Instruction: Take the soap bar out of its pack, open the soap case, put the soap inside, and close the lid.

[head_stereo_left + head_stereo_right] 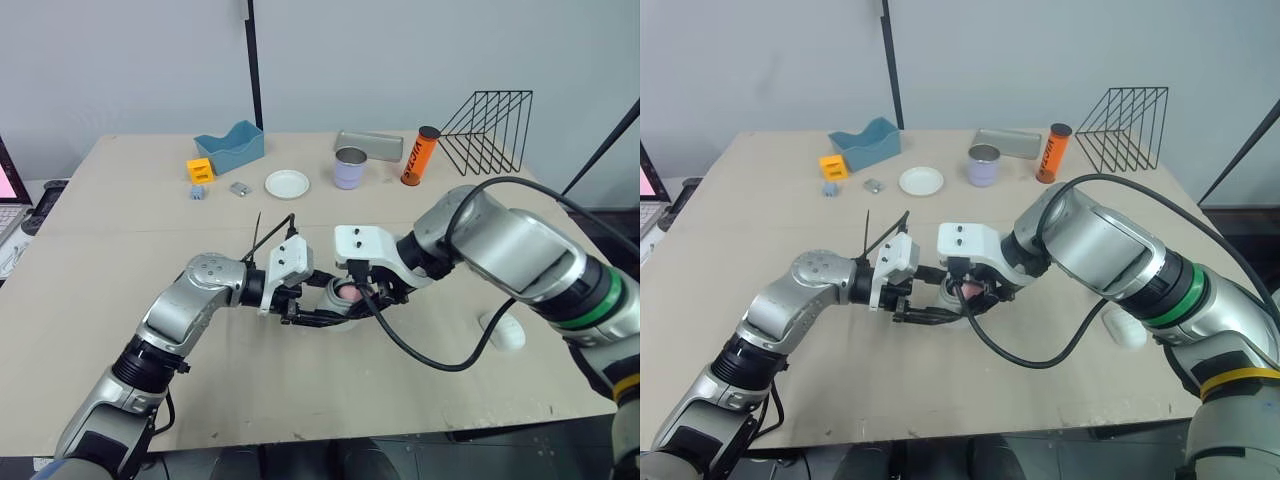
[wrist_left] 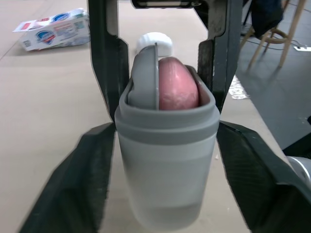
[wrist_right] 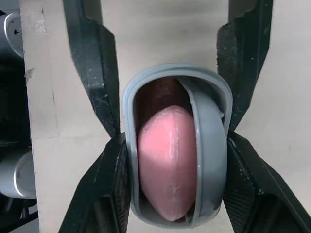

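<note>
Closing looks next: the soap (image 3: 167,165) sits in the soap case (image 2: 165,184), which right gripper alone pinches; the lid (image 3: 210,145) stands ajar.

the soap case (image 2: 167,165) is a rounded grey tub with cloudy, see-through lower walls and a solid grey rim. it sits over the middle of the table (image 1: 120,210). the pink soap bar (image 3: 167,160) sits end-on inside it, its rounded tip poking past the rim. the grey lid (image 3: 211,155) is not shut: it stands on edge in the mouth, wedged beside the soap. the white and blue pack (image 2: 53,31) lies on the table, well apart.
</note>
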`<state>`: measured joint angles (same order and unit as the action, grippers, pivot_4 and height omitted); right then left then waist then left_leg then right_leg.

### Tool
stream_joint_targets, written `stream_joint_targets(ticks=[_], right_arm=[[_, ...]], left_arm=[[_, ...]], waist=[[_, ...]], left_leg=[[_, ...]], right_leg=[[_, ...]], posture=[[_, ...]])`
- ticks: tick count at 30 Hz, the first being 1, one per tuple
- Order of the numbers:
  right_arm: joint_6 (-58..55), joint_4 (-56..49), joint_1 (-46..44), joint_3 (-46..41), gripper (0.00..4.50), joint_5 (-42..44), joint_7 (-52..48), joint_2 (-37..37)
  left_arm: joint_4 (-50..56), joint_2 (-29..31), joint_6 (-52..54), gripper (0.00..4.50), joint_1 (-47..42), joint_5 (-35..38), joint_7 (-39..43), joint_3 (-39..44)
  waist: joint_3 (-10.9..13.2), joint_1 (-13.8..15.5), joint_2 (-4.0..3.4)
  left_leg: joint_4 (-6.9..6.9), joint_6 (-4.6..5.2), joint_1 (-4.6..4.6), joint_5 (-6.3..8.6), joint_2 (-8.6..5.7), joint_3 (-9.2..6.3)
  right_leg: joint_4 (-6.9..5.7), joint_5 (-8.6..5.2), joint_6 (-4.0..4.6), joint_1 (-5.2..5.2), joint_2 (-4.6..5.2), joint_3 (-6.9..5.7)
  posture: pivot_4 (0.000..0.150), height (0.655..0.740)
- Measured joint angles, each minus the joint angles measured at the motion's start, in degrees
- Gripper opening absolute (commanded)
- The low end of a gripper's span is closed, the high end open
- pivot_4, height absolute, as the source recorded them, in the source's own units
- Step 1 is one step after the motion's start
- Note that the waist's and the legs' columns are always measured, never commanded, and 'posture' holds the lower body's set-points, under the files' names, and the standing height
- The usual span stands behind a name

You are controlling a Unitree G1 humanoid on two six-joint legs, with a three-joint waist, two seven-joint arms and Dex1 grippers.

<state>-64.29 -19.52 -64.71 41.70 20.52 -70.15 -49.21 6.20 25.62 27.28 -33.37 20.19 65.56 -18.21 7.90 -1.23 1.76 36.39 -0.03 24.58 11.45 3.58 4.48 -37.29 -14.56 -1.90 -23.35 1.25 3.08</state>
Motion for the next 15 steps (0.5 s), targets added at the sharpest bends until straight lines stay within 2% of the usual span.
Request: stream_joint_targets(ticks=[15], right_arm=[[0.45, 0.92, 0.88, 0.02, 2.02, -2.61, -0.60, -0.13]], left_arm=[[-0.05, 1.99, 0.66, 4.46, 0.00, -0.91, -0.26, 0.62]], waist=[[0.00, 0.00, 0.00]], left_leg=[[0.01, 0.00, 0.00, 0.00, 0.00, 0.00]], right_leg=[[-0.02, 0.00, 0.00, 0.00, 0.00, 0.00]], posture=[[0.150, 0.7393]])
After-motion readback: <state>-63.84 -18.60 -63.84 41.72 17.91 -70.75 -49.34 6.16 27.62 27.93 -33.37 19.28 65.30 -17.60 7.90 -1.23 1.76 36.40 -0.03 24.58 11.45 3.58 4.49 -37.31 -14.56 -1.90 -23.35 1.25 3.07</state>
